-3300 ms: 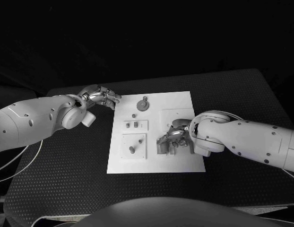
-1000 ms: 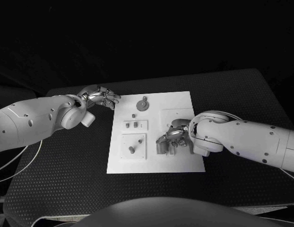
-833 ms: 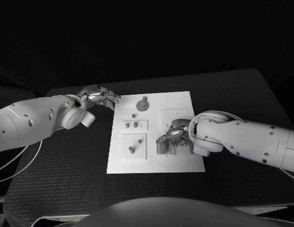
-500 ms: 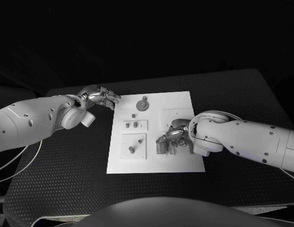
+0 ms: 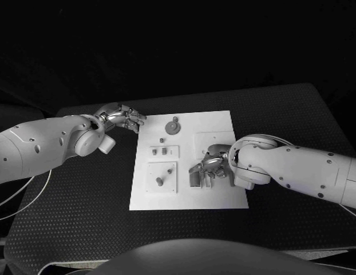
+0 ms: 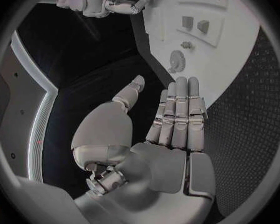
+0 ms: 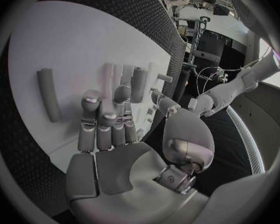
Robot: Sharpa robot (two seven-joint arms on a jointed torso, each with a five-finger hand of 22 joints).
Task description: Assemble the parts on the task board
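Now the right hand (image 5: 209, 171) works over the board (image 5: 224, 123), maybe pinching a part, I cannot tell; left hand (image 5: 122, 117) waits open. Next: careful seating.

The right hand (image 7: 112, 134) rises from the bottom of the circle and takes up its middle, palm toward the camera, with its fingers (image 7: 90, 109) bent forward over the white task board (image 7: 59, 45). The fingertips curl down among grey and white block-like parts on the board near the centre of the frame; whether they actually grip one cannot be told. The thumb (image 7: 165, 104) points up at centre right. A longer grey rod (image 7: 48, 94) lies flat on the board at centre left, apart from the fingers. The black table (image 7: 124, 5) shows beyond the board's edge at the upper middle. The left arm (image 7: 236, 89) reaches in at the right.
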